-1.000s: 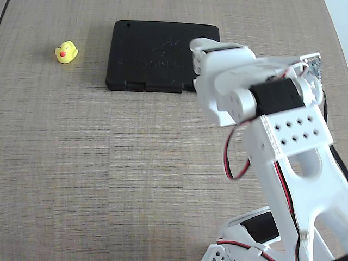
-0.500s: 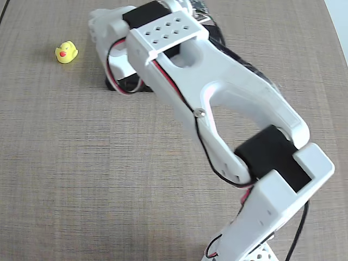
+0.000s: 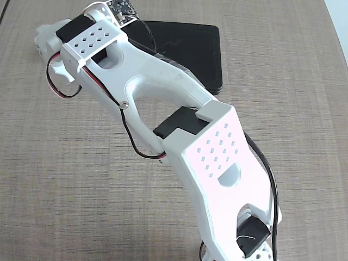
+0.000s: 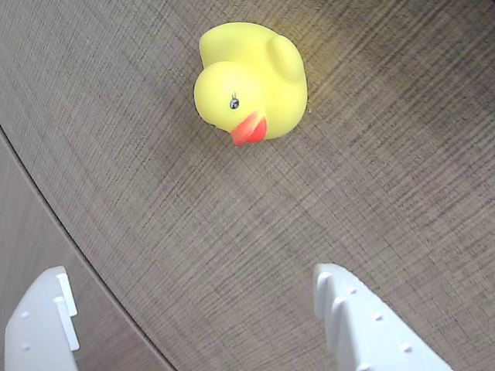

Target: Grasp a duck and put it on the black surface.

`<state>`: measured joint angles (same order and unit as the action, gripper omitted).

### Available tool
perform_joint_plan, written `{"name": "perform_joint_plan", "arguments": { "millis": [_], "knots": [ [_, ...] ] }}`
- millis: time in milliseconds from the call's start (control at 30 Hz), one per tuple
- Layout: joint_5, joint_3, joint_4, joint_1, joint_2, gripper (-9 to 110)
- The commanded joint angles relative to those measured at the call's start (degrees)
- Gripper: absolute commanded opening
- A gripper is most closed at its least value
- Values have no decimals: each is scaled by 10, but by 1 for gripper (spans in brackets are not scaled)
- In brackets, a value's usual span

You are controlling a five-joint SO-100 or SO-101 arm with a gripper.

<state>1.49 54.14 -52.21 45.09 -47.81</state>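
**Duck sitting just ahead of half-open fingers**

Duck [image 4: 249, 81] sitting on the woven-looking table [image 4: 371, 154], up near the top of the wrist view, beak pointing down toward the fingers. Well clear of both fingertips, not touching either. Lined up roughly over the gap, a bit closer to the right finger's side than dead centre. Yellow body, red-orange beak, one small dark eye showing.

Gripper [image 4: 189, 282] about half open, nothing held between. Left finger [image 4: 42, 321] poking in at the bottom-left corner, right finger [image 4: 363, 321] coming in at bottom right, bare table between them. Curved table edge running past the left finger, so that tip hangs about over the edge line.

Over in the fixed view, can't see the duck at all, hidden somewhere under the arm. White arm [image 3: 163, 103] stretched diagonally from bottom right to upper left, red and black wires [image 3: 87, 92] looping along it, small circuit board [image 3: 122, 7] at the top end. Fingers themselves not visible from this camera, buried under the wrist.

Black slab [image 3: 196, 49] lying flat at the top of the fixed view, to the right of the wrist end, partly covered by the arm. Nothing visible on the part that shows.
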Motion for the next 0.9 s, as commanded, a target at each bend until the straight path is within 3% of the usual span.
{"name": "perform_joint_plan", "arguments": {
  "millis": [0,567,867],
  "knots": [
    [4,-79,-1,-2,47,32],
    [4,-243,-53,-49,163,31],
    [4,-248,-44,-48,192,21]
  ]
}}
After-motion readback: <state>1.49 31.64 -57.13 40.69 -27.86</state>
